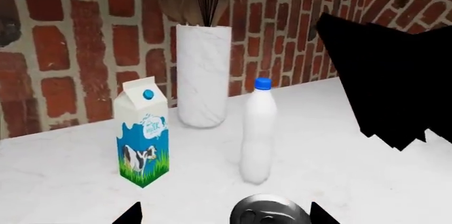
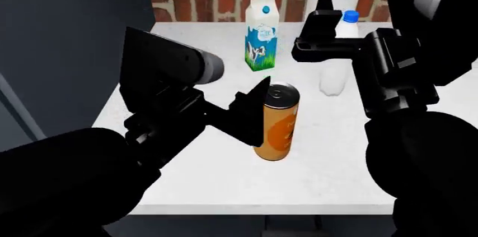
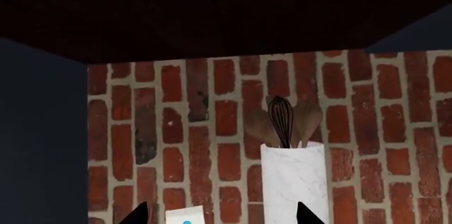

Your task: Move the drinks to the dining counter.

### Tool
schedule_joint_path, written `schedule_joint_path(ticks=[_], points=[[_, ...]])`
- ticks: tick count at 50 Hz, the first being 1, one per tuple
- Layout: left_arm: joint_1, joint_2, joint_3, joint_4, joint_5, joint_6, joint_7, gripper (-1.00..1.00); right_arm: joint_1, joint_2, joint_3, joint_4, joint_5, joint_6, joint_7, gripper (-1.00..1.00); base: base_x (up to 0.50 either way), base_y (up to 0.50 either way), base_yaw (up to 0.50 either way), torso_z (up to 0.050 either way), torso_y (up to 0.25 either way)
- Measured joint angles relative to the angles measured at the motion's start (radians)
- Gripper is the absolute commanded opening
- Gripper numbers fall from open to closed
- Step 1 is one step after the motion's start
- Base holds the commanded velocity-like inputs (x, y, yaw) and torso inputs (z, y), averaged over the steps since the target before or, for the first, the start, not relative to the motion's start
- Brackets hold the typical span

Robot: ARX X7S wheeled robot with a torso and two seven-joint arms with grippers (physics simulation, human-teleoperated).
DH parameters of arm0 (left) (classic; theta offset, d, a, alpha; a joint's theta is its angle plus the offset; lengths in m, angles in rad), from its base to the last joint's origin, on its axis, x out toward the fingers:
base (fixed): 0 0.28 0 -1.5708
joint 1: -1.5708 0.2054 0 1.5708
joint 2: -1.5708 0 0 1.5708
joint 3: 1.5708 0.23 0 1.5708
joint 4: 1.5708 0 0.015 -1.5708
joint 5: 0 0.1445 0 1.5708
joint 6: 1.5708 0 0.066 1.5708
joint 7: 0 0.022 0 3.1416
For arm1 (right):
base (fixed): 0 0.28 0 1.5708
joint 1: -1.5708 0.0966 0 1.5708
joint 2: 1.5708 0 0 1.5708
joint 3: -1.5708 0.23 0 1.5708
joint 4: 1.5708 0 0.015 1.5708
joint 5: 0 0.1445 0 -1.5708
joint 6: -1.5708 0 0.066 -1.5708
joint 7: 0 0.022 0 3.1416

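Three drinks stand on a white worktop (image 2: pixel 209 164) against a brick wall. The orange can (image 2: pixel 276 122) is nearest, and its silver top (image 1: pixel 270 212) sits between my left gripper's (image 1: pixel 226 216) open fingers, closer to one fingertip. The milk carton (image 1: pixel 143 136) (image 2: pixel 262 35) and the blue-capped white bottle (image 1: pixel 259 134) (image 2: pixel 336 63) stand further back. My right gripper (image 3: pixel 220 216) (image 2: pixel 357 7) is open and empty, raised in front of the bottle and facing the wall, with the carton's top (image 3: pixel 187 216) just showing between its fingertips. The dining counter is out of view.
A marble utensil holder (image 1: pixel 203 75) (image 3: pixel 293 181) with a whisk and wooden spoons stands at the wall behind the drinks. A dark blue-grey panel (image 2: pixel 67 24) rises at the worktop's left. A dark cupboard underside (image 3: pixel 226 17) hangs overhead. The worktop's front edge (image 2: pixel 261 208) is near me.
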Motion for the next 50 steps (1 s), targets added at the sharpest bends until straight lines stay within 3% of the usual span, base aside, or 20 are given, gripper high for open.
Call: schedule_joint_path(ticks=[12, 25, 50], points=[[0.02, -0.044, 0.029, -0.007, -0.113, 0.012, -0.003, 1.0, 0.003, 0.007, -0.012, 0.013, 0.013, 0.005, 0.008, 1.0, 0.0, 0.0, 0.0, 0.0, 0.0], [0.051, -0.099, 0.141, -0.058, -0.023, 0.072, 0.047, 1.0, -0.006, 0.018, -0.01, 0.012, 0.028, 0.002, 0.014, 1.0, 0.0, 0.0, 0.0, 0.0, 0.0], [0.07, -0.164, 0.322, -0.217, 0.114, 0.231, 0.282, 1.0, -0.025, 0.037, -0.015, 0.027, 0.043, -0.032, 0.019, 1.0, 0.0, 0.0, 0.0, 0.0, 0.0]])
